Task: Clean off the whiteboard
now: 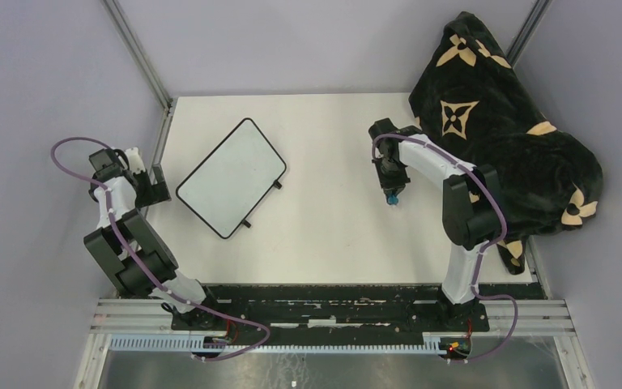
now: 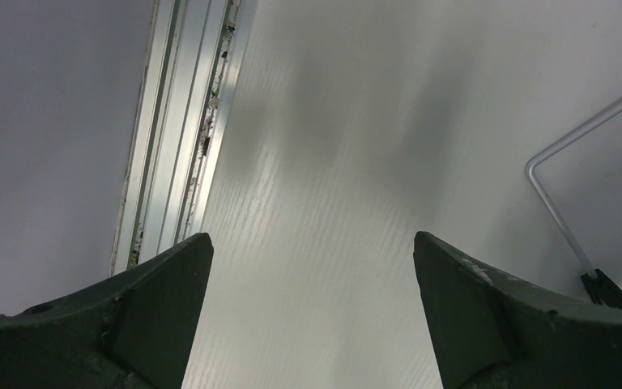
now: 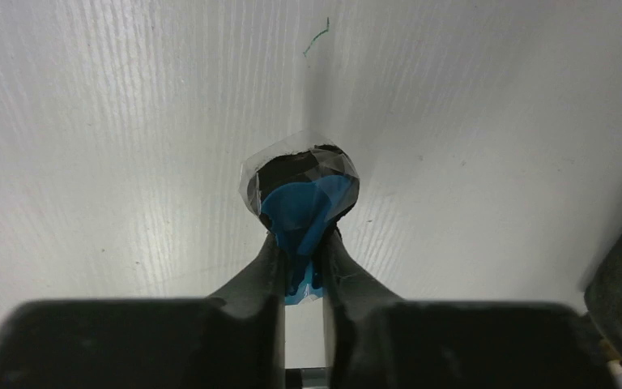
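The left arm (image 1: 125, 251) and right arm (image 1: 433, 162) pair black joint housings with white links, each trailed by a looping purple cable (image 1: 69, 141), ending in dark wedge-shaped tool fingers (image 2: 154, 316).

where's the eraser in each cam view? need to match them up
Top external: eraser right of centre, in the right gripper.
Left wrist: not in it.
Right wrist: centre, pinched in that gripper.
Shared landmark: white table, in all three.
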Available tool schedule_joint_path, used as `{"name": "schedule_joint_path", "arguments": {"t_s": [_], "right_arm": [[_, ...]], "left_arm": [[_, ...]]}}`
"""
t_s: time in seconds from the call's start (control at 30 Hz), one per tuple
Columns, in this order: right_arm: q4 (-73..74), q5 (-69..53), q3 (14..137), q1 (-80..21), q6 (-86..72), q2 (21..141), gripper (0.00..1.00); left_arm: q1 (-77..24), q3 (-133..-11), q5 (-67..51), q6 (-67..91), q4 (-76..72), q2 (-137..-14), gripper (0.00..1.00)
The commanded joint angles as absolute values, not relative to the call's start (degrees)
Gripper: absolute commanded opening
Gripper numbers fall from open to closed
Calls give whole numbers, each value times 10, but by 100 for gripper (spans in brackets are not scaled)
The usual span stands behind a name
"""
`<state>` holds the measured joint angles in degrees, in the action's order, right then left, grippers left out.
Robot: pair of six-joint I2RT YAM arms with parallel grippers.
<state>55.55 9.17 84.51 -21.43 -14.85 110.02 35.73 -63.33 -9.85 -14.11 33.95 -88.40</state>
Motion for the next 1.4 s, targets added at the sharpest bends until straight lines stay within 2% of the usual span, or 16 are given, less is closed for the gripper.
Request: {"name": "schedule_joint_path", "arguments": {"t_s": [0.0,0.07,0.13,0.23,0.3,0.47,0.53,0.57,0.67,0.73,0.83,0.93,1.0,1.1,1.17,1.37], "right_arm": [[535,87,852,-218,-149,1086,25],[537,82,854,-218,-146,1089,34],[542,81,857,-218,-147,1091,49],[539,83,854,-218,-153,1088,52],[531,82,848,-218,-156,1080,61],[512,94,848,-218,-158,1056,70],[598,98,918,-219,-155,1075,62],[601,110,928,-221,-159,1051,62],[465,107,831,-215,-166,1000,75],[586,105,906,-215,-155,1080,63],[496,98,833,-218,-165,1035,68],[517,101,852,-217,-164,1030,68],[529,148,862,-223,-174,1000,64],[439,151,800,-212,-177,944,74],[514,143,843,-209,-174,991,69],[461,123,801,-209,-179,950,70]], "left_arm": [[363,-629,-130,-122,308,-877,99],[363,-629,-136,-120,308,-877,99],[363,-633,-140,-118,311,-878,99],[363,-638,-146,-117,311,-877,99],[363,-640,-148,-116,312,-875,99],[363,-640,-151,-116,313,-863,99],[363,-639,-150,-115,313,-860,99],[363,-643,-148,-118,320,-861,99],[363,-630,-145,-118,308,-850,99],[363,-622,-153,-115,307,-849,99],[363,-620,-158,-121,315,-849,99],[363,-616,-161,-129,317,-844,99],[363,-615,-162,-130,318,-846,99],[363,-616,-169,-131,320,-846,99],[363,-609,-191,-127,315,-845,99],[362,-610,-194,-131,321,-840,99]]}}
